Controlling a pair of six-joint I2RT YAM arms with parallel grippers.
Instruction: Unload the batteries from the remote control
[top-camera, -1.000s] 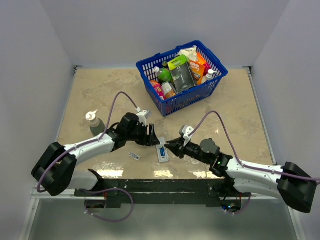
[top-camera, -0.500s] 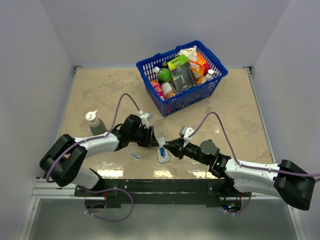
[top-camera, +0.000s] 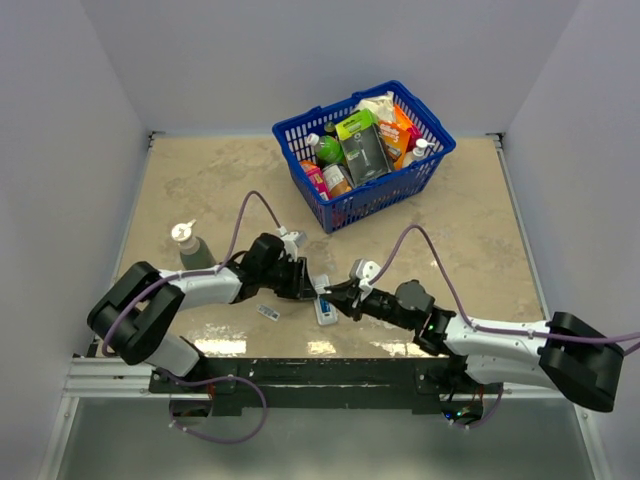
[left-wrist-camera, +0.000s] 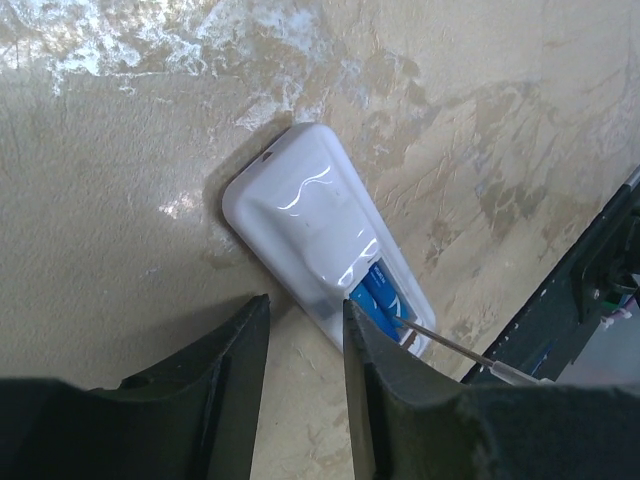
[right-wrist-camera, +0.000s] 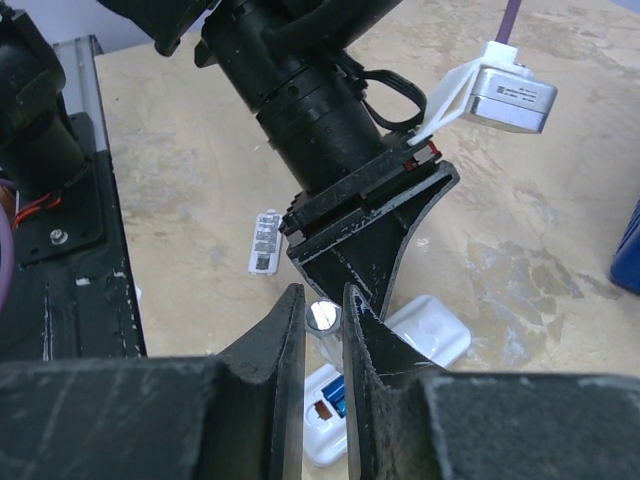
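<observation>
1. remote control (left-wrist-camera: 300, 230) — white, slim bar. Flat on the counter (top-camera: 200, 190), close to the near edge, at about 6 o'clock from the basket (top-camera: 372, 205). Recess face up, long axis roughly 12 to 6 in the top view. Closed half glossy and smooth.

2. blue battery (left-wrist-camera: 380, 297) — seated in the open recess, at the 4 o'clock end of the remote control as seen from the left wrist. Only partly visible past the recess rim.

3. small flat white strip with grey squares (top-camera: 268, 313) — beside the remote control. Loose on the counter at 9 o'clock from it, apart from both tools.

4. left tool (left-wrist-camera: 305, 305) — at 11 o'clock of the remote control in the top view. Fingers parted by a narrow gap, gripping nothing. Tips set at the long edge of the remote control, one fingertip overlapping that edge. Contact impossible to tell.

5. right tool (right-wrist-camera: 323, 292) — at 2 o'clock of the remote control in the top view. Closed on a thin rod (left-wrist-camera: 445, 345), with the rod's tip reaching into the recess at the blue battery.

6. basket — blue plastic, packed with packets and bottles. At 12 o'clock on the counter, well apart from both tools.

7. spray-top bottle (top-camera: 190, 248) — upright, between 9 and 10 o'clock from the left tool, near the counter's left edge.
</observation>
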